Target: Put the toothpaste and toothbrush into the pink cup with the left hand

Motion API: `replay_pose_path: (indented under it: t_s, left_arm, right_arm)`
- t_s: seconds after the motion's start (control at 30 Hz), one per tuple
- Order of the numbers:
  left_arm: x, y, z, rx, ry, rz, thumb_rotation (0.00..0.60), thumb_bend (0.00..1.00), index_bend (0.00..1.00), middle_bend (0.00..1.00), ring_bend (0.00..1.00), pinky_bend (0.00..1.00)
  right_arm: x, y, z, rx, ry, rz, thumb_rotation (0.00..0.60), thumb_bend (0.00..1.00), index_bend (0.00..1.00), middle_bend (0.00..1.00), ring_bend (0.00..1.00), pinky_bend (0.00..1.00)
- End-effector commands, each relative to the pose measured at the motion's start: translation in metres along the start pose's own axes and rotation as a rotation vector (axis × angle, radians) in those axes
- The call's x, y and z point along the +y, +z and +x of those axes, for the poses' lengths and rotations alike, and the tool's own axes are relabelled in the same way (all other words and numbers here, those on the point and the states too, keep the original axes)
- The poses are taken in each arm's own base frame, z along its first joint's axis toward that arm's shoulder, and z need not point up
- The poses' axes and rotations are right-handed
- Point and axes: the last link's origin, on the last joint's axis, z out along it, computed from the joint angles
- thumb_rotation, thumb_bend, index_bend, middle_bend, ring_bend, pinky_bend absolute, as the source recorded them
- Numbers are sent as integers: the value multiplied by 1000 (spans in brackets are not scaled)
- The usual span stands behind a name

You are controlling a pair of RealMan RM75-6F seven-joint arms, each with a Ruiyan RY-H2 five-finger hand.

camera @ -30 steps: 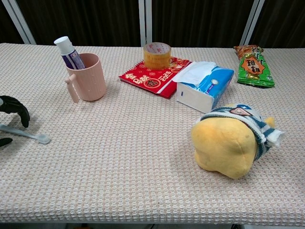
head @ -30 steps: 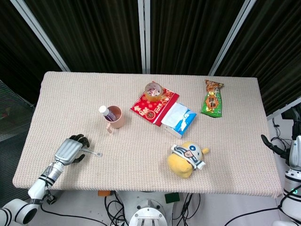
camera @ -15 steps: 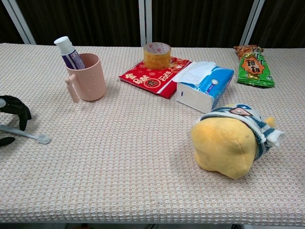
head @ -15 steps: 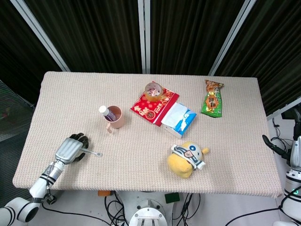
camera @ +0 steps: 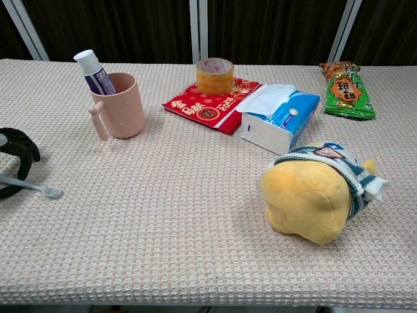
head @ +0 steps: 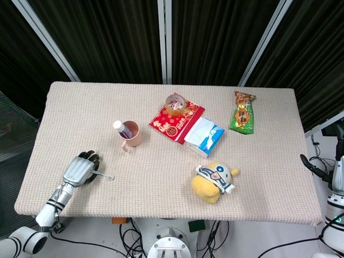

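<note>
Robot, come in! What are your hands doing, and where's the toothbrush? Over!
Left hand curled over the toothbrush at table level. Right hand idle off the table's edge. Toothpaste in pink cup. Path to cup looks clear.

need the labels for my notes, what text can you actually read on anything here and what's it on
Green snack packet: two large characters on an orange panel, too blurred to quote.
Red packet: gold print, unreadable.
Tape roll: faint print, unreadable.
Toothpaste: purple label, unreadable.
Tissue pack: no legible text.

Head view high above the whole table (head: 161,156); chest view low, close, same tabletop.
</note>
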Motion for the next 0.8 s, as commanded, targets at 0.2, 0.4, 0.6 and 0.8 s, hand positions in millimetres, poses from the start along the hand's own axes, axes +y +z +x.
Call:
replay_pose_path:
  t_s: [0.2, 0.4, 0.6, 0.8]
  left_arm:
    - [-3, 3, 12, 89, -83, 32, 600, 324, 632, 357, 172, 271]
    - [-10, 5, 26, 181, -267, 76, 600, 327, 651, 427, 201, 278]
    - [-27, 6, 44, 247, -436, 149, 600, 331, 657, 450, 214, 295]
    - [-49, 3, 77, 343, -605, 202, 600, 335, 656, 450, 214, 297]
  right_arm:
    - [1, 0, -3, -8, 3, -3, 600, 340, 0, 0, 0, 0]
    - [0, 1, -1, -6, 4, 1, 600, 340, 0, 0, 0, 0]
    - [1, 2, -1, -8, 5, -4, 600, 343, 0, 0, 0, 0]
    - [4, 2, 0, -4, 10, -11, 600, 343, 0, 0, 0, 0]
